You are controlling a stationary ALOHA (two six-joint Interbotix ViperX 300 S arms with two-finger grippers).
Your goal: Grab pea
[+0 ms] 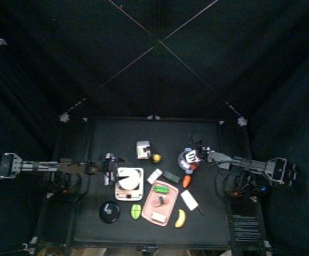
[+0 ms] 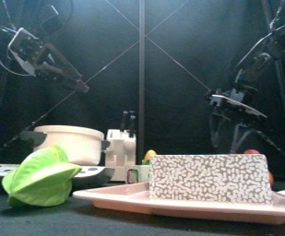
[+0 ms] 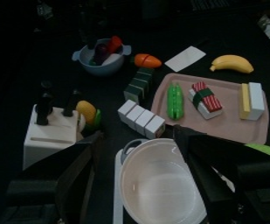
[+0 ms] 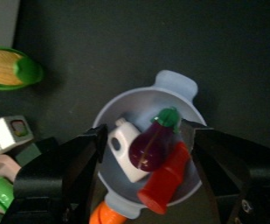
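The main risk was a grab at the wrong thing. The right gripper [image 4: 152, 149] hung directly over a blue-grey bowl [image 4: 179, 87] that stood well apart from the pink tray [image 3: 225, 124], and its jaws were spread wide to either side of the bowl's contents: a purple eggplant [image 4: 148, 140], a red chili [image 4: 166, 185] and a white piece. A descent from there would probably have closed on one of those, not on the pea. The pea [image 3: 176, 99], a green pod, lay on the pink tray near its edge, just beside a red-and-white block [image 3: 204, 99]. With the block so close, a wide jaw coming down carelessly could have caught both together or pushed the pod off the tray's low rim. The pod also looked slim and rounded, so I judged a shallow pinch likely to slide over it.

The left gripper [image 3: 148, 166] posed a second hazard. It hovered above a white pot [image 3: 161, 192] that stood just beside the pink tray, with its jaws apart and one to each side of the pot's mouth. A reach toward the tray from there could have clipped the pot's rim and shoved it into the tray.

In the front view both arms hung high above the surface [image 2: 21, 217], the left raised further, and neither gripper held anything.
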